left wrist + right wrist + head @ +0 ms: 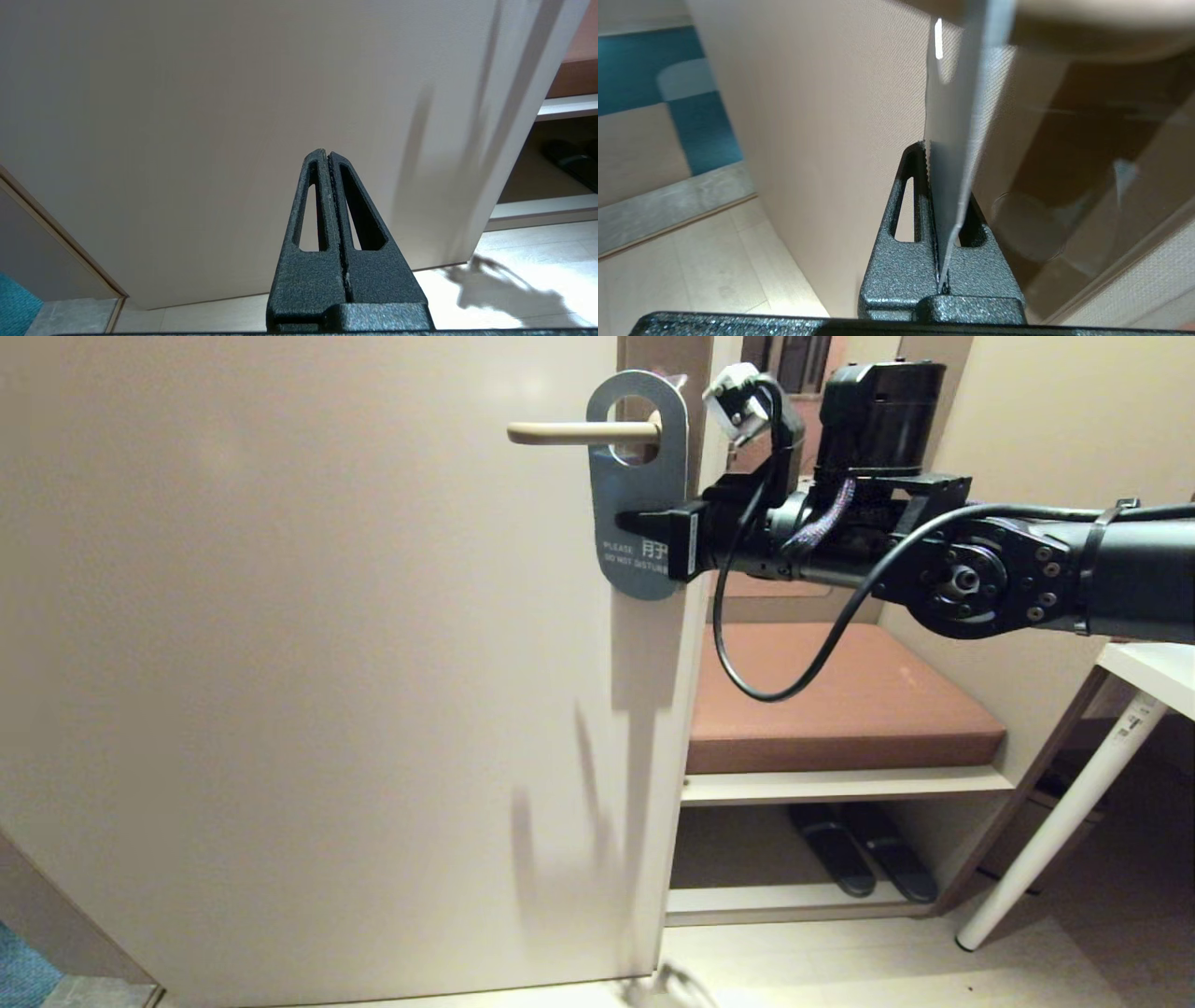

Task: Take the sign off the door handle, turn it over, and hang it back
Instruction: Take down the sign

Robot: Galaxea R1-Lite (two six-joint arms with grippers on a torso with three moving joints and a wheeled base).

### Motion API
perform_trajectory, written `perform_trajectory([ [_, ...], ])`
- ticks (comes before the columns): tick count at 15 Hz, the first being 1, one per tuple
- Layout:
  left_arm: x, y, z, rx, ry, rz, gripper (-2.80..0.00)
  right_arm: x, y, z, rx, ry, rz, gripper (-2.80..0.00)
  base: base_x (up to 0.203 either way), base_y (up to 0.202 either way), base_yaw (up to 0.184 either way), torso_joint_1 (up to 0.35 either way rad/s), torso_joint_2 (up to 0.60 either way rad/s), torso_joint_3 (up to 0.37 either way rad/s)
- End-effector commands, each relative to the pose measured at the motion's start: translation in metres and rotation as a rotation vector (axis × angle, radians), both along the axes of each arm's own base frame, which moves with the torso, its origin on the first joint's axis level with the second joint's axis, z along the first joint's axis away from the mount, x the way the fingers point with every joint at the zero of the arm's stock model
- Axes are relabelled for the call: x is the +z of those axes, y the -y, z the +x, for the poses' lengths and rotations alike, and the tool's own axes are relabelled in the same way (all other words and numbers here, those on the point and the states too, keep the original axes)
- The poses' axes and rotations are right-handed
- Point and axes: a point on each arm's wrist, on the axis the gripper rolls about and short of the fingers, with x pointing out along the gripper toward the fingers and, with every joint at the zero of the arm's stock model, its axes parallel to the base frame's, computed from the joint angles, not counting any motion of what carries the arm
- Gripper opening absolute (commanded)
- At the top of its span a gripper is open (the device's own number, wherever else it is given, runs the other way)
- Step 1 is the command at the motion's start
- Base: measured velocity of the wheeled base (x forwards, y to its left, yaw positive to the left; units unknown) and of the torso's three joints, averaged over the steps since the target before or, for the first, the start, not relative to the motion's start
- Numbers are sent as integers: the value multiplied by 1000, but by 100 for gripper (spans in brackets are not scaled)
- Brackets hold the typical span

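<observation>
The sign hangs by its round hole on the door handle, a beige lever on the beige door. Its blue-grey "PLEASE DO NOT DISTURB" side faces me. My right gripper reaches in level from the right and is shut on the sign's right edge, just above the lettering. In the right wrist view the thin sign runs edge-on between the fingers of the right gripper, with the handle blurred above. My left gripper is shut on nothing, low down and facing the door's lower part.
Right of the door's edge stands a bench with a brown cushion, with dark slippers on the shelf beneath. A white table with a slanted leg is at the far right. Teal carpet shows at the lower left.
</observation>
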Motion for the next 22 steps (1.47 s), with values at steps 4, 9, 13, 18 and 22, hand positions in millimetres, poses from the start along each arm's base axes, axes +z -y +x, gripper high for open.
perform_trajectory([
  [4, 0, 0, 0, 0, -1, 1, -280, 6, -5, -13, -44, 7, 0, -280, 0, 0, 0, 0, 0, 0],
  [9, 0, 0, 0, 0, -2, 1, -280, 10, -20, -26, -180, 18, 2, -280, 0, 0, 0, 0, 0, 0],
  [13, 0, 0, 0, 0, -1, 1, -280, 9, -34, -39, -302, 16, -5, -280, 0, 0, 0, 0, 0, 0],
  [18, 0, 0, 0, 0, -1, 1, -280, 3, -34, -61, -319, -14, -41, -280, 0, 0, 0, 0, 0, 0],
  [22, 0, 0, 0, 0, -2, 1, -280, -2, -44, -68, -383, -20, -56, -280, 0, 0, 0, 0, 0, 0],
])
